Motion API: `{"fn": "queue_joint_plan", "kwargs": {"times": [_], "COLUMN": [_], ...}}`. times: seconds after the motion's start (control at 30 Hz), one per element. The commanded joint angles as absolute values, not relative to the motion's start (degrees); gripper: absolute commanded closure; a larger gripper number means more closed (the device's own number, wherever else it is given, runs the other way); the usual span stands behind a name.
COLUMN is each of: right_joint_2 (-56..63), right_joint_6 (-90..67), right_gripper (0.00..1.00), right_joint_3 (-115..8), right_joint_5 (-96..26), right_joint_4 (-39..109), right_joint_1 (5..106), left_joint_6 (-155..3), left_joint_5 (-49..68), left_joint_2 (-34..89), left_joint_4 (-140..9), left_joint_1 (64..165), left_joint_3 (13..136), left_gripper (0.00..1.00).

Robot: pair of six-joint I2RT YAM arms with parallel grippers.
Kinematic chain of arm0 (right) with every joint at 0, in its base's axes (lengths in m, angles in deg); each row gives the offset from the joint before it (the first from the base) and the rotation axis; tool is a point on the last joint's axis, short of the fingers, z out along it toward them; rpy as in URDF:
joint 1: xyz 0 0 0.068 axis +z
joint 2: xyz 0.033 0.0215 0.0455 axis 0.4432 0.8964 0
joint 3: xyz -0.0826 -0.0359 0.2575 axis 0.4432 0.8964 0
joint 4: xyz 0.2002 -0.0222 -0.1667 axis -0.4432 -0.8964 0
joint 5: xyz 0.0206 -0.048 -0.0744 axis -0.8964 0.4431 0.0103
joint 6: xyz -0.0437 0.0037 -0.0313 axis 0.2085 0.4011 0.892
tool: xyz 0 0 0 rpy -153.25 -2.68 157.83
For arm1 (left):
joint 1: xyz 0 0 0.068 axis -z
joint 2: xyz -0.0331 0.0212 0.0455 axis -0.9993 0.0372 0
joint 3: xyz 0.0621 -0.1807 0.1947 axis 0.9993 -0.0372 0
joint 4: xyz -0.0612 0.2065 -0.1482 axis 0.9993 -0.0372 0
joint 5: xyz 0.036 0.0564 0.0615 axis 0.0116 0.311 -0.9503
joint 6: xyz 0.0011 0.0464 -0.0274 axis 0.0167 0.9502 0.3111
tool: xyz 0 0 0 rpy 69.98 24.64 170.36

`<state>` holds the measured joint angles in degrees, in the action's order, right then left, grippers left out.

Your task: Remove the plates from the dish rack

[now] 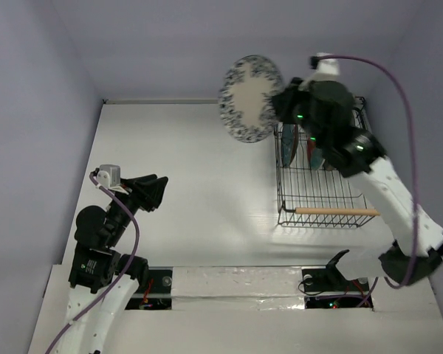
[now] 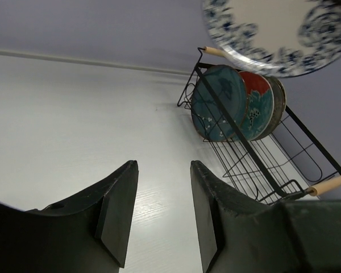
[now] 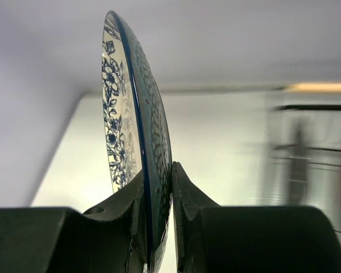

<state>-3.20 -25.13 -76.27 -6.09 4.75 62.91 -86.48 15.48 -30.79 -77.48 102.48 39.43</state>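
My right claw [image 3: 159, 176] pinches the white-blue floral plate [image 3: 131, 114] by its rim, aloft just left of the dish rack [image 1: 321, 188], above the far counter [image 1: 192, 184]. My left claw [image 2: 163, 165] hangs open, empty. With so thin an edge grip, the plate could twist loose and drop.

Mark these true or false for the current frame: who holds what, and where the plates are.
1. The right pincer grips the white-blue floral plate by its rim. True.
2. That plate lies flat on the table. False: it is held on edge, up off the table.
3. The left pincer holds a plate. False: it is open and empty.
4. A dark teal plate stands upright in the dish rack. True.
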Motion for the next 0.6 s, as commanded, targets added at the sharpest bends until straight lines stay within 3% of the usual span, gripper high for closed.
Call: {"fn": "queue_joint_plan", "kwargs": {"times": [0.0, 0.33, 0.57], "right_joint_2": [7.5, 28.3, 34.2], "right_joint_6": [-32.9, -40.6, -42.5], "right_gripper": [1.0, 1.0, 1.0], "right_joint_3": [-76.4, -79.3, -76.6], "right_joint_5": [-19.8, -22.9, -19.1], "right_joint_4": [22.6, 31.0, 31.7], "right_joint_1": [68.9, 72.3, 72.8], "left_joint_6": [-86.9, -87.4, -87.4], "left_joint_5": [12.5, 11.8, 12.2], "left_joint_2": [-32.2, -32.7, -32.3], "left_joint_4": [-76.4, -76.5, -76.3], "left_joint_1": [102.2, 102.2, 102.2], "left_joint_3": [40.5, 40.5, 40.4], "left_gripper": [0.61, 0.6, 0.6]}}
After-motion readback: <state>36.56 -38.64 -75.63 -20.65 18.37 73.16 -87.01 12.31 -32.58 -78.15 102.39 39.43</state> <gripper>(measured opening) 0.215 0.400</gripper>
